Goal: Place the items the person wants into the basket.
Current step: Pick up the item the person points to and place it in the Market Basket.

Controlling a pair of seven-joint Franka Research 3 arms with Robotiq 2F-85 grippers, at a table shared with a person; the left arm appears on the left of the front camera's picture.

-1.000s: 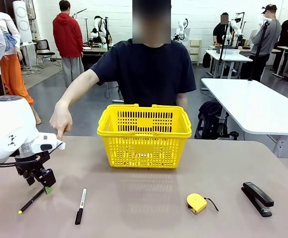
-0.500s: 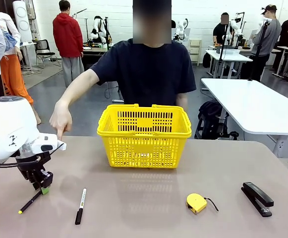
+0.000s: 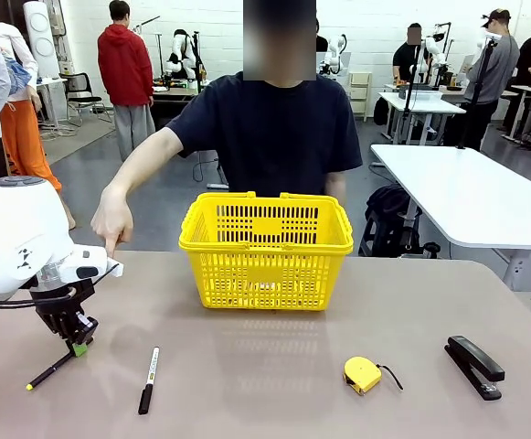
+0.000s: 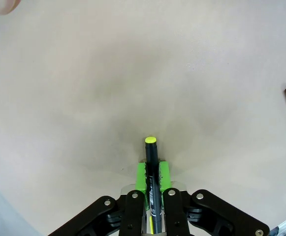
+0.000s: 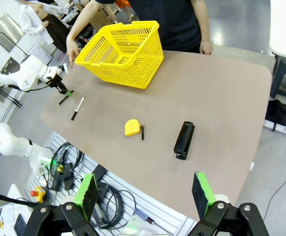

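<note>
Tan table [image 3: 274, 366] lies under the left gripper [image 3: 79, 347], its green pads pinched on the thin black pen [image 3: 50, 370], which slants yellow tip downward. Just beside lies the marker [image 3: 148, 380]; the person's hand [image 3: 111, 219] points down nearby, with the yellow basket [image 3: 265, 247] farther off. High above, the right gripper [image 5: 145, 191] gapes wide, holding nothing.

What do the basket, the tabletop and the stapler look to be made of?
Basket: bright yellow moulded plastic, slightly glossy, going by its slotted mesh walls. Tabletop: smooth matte grey-brown surface, probably laminate; no grain shows. Stapler: black semi-gloss casing, perhaps plastic over metal; too small to be sure.
</note>
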